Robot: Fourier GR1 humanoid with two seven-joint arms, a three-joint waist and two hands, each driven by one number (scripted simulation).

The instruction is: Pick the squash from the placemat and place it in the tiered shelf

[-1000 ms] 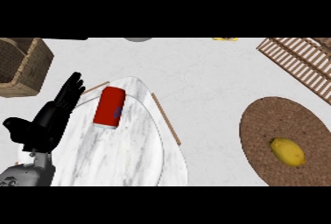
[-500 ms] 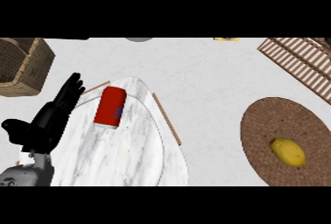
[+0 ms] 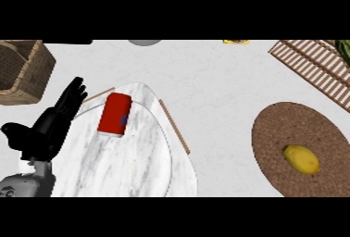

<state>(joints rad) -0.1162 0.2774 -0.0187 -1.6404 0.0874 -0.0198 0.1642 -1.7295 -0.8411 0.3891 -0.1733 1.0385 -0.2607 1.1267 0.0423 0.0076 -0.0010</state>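
My left hand (image 3: pixel 51 122) rests with fingers straight, holding nothing. The squash (image 3: pixel 301 159) lies far off to its right on the placemat (image 3: pixel 273 134), long axis slanting. My right hand, unseen, would be nearer.

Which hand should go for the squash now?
Probably right: the squash lies on the placemat at far right, while the left hand rests open at far left. The right hand isn't in view.

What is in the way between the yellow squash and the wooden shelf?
Nothing visible. The squash lies on the round brown placemat, and the slatted shelf sits just beyond the mat's far edge, with only bare mat and counter between them.
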